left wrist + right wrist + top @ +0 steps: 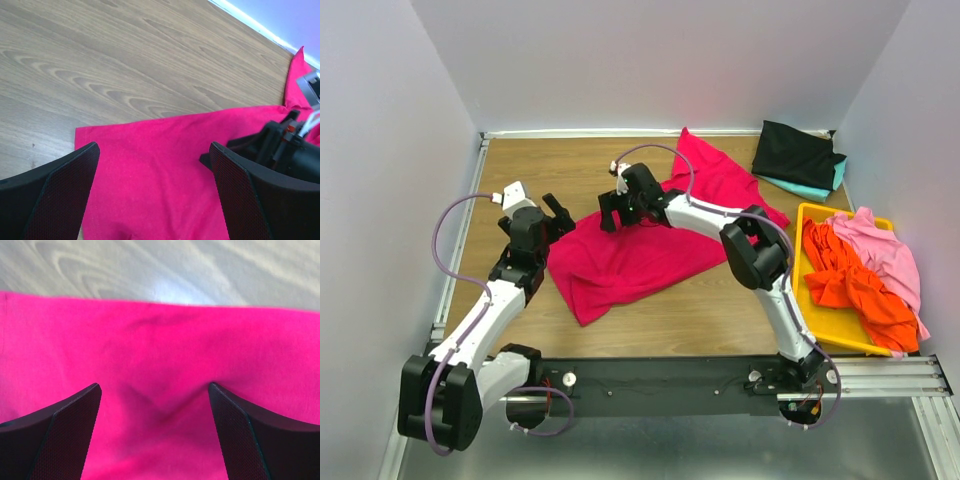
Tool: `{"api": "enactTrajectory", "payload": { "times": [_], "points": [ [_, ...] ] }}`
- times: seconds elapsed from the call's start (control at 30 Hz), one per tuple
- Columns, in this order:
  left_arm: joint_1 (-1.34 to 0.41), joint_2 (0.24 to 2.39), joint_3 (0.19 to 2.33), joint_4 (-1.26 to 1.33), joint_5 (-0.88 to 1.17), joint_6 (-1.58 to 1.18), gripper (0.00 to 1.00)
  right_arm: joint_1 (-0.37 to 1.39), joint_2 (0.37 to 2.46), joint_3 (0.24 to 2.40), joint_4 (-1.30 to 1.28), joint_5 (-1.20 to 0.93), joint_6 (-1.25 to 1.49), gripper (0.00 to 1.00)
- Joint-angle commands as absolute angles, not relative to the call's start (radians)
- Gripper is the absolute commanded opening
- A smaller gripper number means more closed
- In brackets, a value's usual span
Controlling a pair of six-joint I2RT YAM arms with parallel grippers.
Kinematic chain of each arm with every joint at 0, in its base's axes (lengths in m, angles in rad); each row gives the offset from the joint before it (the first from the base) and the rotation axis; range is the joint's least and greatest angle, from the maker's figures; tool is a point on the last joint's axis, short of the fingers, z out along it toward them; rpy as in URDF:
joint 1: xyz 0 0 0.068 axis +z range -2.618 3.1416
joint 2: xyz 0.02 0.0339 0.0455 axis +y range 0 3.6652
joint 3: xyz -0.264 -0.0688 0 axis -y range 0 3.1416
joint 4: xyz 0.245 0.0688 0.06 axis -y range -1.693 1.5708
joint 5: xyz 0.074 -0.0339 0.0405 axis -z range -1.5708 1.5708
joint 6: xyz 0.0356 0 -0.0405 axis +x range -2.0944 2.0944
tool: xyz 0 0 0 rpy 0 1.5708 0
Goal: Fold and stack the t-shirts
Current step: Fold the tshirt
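- Lying loosely across the middle of the table (pixel 550 160), the red t-shirt (pixel 640 255) is rumpled, with one part trailing toward the back wall; it is not yet neatly folded.
- The right gripper (pixel 612 218) hovers over the shirt's far edge, jaws spread wide and nothing between them. Its wrist view shows a soft crease in the cloth right under the gap.
- The left gripper (pixel 560 212) sits at the shirt's left corner, likewise spread and empty, with the hem just ahead of it.
- The step in hand looks like taking that edge at two points. To do it well, each gripper should sink until one finger slips under the hem and pinch a single layer. Both should then lift together, keeping the cloth taut.
- A black t-shirt (pixel 798 152) lies folded on a teal t-shirt (pixel 820 188) at the back right. An orange t-shirt (pixel 845 285) and a pink t-shirt (pixel 890 250) lie in the yellow bin (pixel 830 325).
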State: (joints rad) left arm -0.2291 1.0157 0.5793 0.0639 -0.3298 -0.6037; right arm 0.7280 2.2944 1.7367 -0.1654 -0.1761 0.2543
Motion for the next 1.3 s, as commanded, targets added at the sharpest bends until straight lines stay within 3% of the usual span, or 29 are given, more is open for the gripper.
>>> {"api": "enactTrajectory", "payload": {
  "times": [0.0, 0.47, 0.63, 1.03, 1.27],
  "points": [
    [-0.222, 0.994, 0.563, 0.061, -0.359, -0.614, 0.98, 0.741, 2.394, 1.831, -0.241, -0.158, 0.238, 0.94],
    [-0.221, 0.963, 0.545, 0.086, -0.337, -0.614, 0.98, 0.75, 2.652, 2.213, -0.548, 0.064, 0.27, 0.95],
    [-0.221, 0.945, 0.522, 0.084, -0.356, -0.618, 0.98, 0.744, 2.73, 2.379, -0.575, 0.087, 0.297, 1.0],
    [-0.221, 0.911, 0.489, 0.072, -0.38, -0.629, 0.98, 0.646, 2.819, 2.577, -0.569, -0.04, 0.373, 1.0],
    [-0.221, 0.929, 0.46, 0.058, -0.416, -0.638, 0.98, 0.603, 2.789, 2.58, -0.463, -0.185, 0.367, 1.0]
  ]
}}
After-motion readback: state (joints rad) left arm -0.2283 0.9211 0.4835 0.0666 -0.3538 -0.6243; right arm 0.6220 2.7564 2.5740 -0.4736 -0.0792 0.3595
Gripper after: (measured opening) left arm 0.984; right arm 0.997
